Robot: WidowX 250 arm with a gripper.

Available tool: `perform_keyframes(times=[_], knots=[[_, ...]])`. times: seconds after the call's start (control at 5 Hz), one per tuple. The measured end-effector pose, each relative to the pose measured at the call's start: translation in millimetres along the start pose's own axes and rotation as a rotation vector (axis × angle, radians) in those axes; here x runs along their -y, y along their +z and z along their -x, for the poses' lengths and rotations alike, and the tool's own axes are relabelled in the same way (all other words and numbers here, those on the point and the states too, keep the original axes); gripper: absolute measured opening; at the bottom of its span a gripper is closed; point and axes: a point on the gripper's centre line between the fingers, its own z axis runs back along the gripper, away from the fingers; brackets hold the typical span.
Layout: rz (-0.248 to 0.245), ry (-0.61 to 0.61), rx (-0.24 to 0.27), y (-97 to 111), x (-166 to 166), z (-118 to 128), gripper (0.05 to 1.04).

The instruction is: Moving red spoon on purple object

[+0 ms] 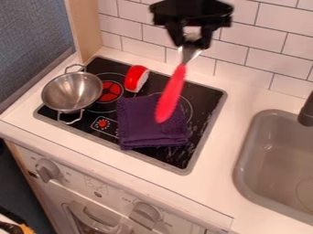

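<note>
The black gripper (191, 42) hangs at the far side of the scene, above the stovetop (209, 98), clenched on the metal end of the red spoon (172, 93). The red handle slants downward and a little left toward the near side, its tip in line with the purple cloth (149, 127); whether the two touch I cannot tell. The cloth lies folded on the middle of the stovetop. Just beyond its far left corner is a red and white toy (136, 78). Further left, a metal pot (72, 91) stands open side up on the stovetop's left part, one loop handle pointing far and the other near. To the right, apart from the stovetop, a grey sink (243, 157) is set in the white counter (235, 98), with a dark faucet (307, 112) at its far right. White tiles (256, 50) line the far wall, and grey knobs (47, 170) stand out on the near front
</note>
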Motion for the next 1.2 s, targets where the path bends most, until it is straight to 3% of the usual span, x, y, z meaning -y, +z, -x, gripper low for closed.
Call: perform_keyframes(times=[0.2, 0.4, 0.6, 1.0, 1.2], knots=[[-0.02, -0.001, -0.004, -7.2, -17.9, -0.5, 0.57], [-0.027, -0.024, -0.075, -35.9, -32.0, 10.5, 0.57], [-0.031, -0.034, -0.122, -49.8, -38.8, 19.0, 0.57], [-0.051, -0.01, -0.221, -61.6, -42.1, 40.1, 0.618], [-0.053, 0.002, -0.25, -63.2, -41.8, 45.1, 0.93]])
